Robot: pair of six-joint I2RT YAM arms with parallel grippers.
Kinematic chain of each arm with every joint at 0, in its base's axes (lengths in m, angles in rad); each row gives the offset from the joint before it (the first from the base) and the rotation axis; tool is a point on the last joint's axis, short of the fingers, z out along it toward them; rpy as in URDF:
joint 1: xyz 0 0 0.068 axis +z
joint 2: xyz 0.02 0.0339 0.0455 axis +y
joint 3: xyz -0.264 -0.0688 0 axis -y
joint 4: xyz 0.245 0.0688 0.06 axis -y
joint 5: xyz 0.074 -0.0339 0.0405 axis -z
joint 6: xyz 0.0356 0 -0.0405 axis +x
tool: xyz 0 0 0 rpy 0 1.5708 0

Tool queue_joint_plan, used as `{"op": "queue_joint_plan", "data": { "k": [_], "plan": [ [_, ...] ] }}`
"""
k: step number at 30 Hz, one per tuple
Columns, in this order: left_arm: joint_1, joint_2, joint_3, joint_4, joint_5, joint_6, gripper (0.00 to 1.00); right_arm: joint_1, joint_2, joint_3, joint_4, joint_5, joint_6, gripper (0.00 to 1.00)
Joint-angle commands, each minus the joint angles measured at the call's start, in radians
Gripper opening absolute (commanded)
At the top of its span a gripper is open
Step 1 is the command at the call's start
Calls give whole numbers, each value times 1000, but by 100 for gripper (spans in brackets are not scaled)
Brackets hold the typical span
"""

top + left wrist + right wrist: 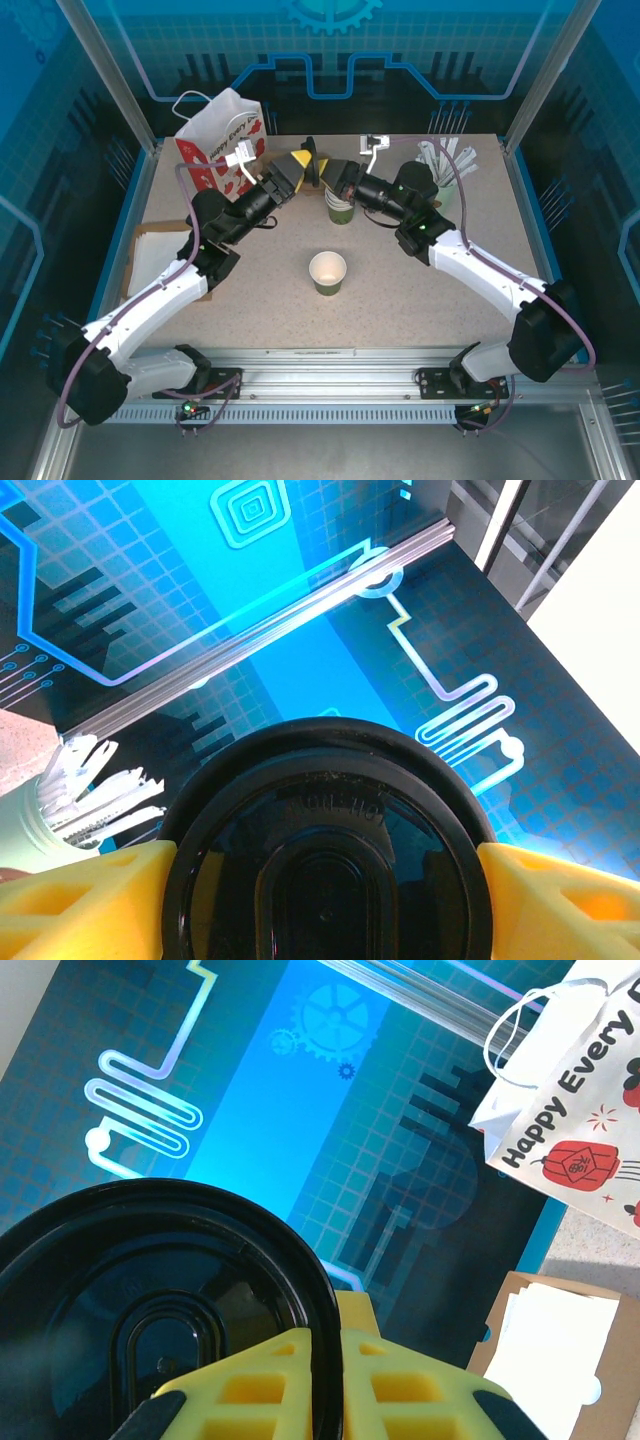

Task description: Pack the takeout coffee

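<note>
Now: step, lidding | black lid (325,810) shared between tools over worktop's (400,310) far edge | right tool (325,1385) clenched on its rim | left tool (325,900) straddles it, grip: cannot tell | olive-green cup (328,271) lidless, worktop middle | next: seat lid squarely on cup

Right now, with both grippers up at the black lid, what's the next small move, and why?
Probably close the left gripper firmly on the black lid before the right gripper lets go. The right pinches its rim; the left's yellow fingers flank it, grip unconfirmed. A lidless green cup waits nearby.
</note>
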Motion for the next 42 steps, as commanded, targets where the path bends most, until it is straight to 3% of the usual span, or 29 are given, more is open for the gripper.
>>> {"op": "queue_joint_plan", "data": {
  "k": [1, 8, 16, 20, 22, 26, 30, 34, 42],
  "plan": [
    [-7, 15, 25, 50, 8, -26, 76, 27, 15, 45, 48, -22, 8, 13],
    [-8, 10, 8, 52, -11, -15, 69, 23, 18, 44, 32, -16, -1, 17],
    [13, -45, -101, 2, -85, 55, 66, -31, -81, -42, -80, 13, -85, 47],
    [6, -105, -159, -184, -122, 206, 63, -68, -221, -81, -407, 89, -319, 60],
    [-19, -137, -176, -325, -161, 316, 62, -74, -292, -80, -630, 171, -485, 63],
    [-106, -168, -189, -573, -261, 520, 62, -100, -397, -94, -912, 304, -706, 66],
    [-202, -140, -185, -721, -350, 650, 61, -185, -414, -94, -1102, 302, -832, 70],
    [-302, -90, -164, -798, -429, 736, 61, -215, -375, -88, -1212, 272, -939, 78],
    [-344, 77, -55, -891, -441, 795, 62, -215, -327, -137, -1206, 281, -960, 82]
  ]
}}
